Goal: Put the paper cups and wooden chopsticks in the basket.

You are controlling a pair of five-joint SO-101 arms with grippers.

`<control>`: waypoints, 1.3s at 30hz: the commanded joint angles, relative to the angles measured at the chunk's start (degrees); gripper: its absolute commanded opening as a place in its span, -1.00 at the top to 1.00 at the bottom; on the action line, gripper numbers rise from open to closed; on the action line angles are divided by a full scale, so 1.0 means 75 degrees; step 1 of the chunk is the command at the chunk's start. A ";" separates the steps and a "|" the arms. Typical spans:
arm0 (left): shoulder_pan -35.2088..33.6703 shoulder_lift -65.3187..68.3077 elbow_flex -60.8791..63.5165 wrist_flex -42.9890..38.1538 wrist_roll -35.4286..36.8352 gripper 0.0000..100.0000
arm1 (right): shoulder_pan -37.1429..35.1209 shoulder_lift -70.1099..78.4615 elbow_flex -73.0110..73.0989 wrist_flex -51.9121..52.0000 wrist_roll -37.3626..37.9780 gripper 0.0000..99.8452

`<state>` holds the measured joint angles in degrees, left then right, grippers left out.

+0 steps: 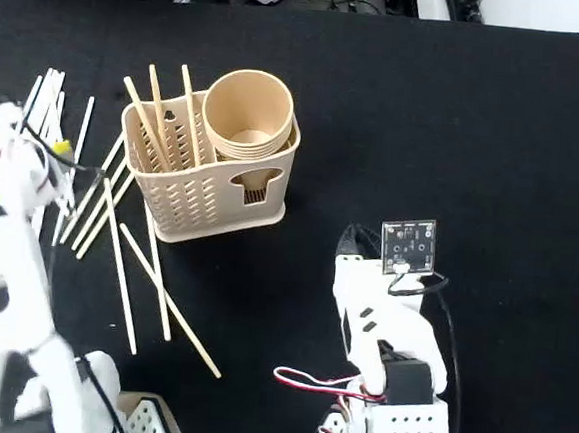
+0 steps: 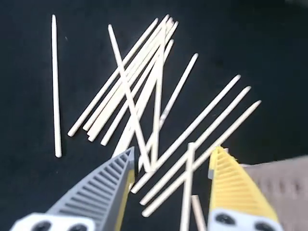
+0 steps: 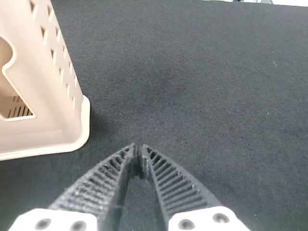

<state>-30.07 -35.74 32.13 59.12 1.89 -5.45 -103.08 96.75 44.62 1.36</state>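
Observation:
A beige slotted basket [image 1: 216,196] stands left of the table's middle, and stacked paper cups [image 1: 247,113] sit in it beside three upright wooden chopsticks [image 1: 157,116]. Several loose chopsticks [image 1: 130,264] lie on the black cloth to the left of and in front of the basket. My left gripper [image 2: 172,161] hangs open above a scattered pile of chopsticks [image 2: 134,101], with a few of them passing between its fingers and the basket corner [image 2: 286,187] close by. My right gripper [image 3: 138,153] is shut on nothing, low over bare cloth beside the basket [image 3: 38,91].
The left arm [image 1: 6,254] takes up the table's left edge. The right arm [image 1: 386,334] stands at the front centre with a small square board [image 1: 409,244] on it. A white perforated part [image 1: 148,421] sits at the front edge. Black cloth stretches away on the right.

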 commanded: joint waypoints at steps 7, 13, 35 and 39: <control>-0.0709 0.5427 -0.4179 0.0668 -0.1325 0.51 | -0.0082 -0.0533 -0.0029 0.0023 0.0082 0.96; -0.1026 0.7912 -0.7027 0.1430 -0.2321 0.51 | -0.0082 -0.0533 -0.0029 0.0023 0.0082 0.96; -0.1119 1.4968 -1.5326 0.2719 -0.2825 0.78 | -0.0082 -0.0533 -0.0029 0.0023 0.0082 0.96; -0.1073 1.5308 -1.6533 0.3716 -0.2837 0.93 | -0.0082 -0.0533 -0.0029 0.0023 0.0082 0.96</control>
<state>-37.01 77.05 -84.53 80.92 -20.09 -5.45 -103.08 96.75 44.62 1.36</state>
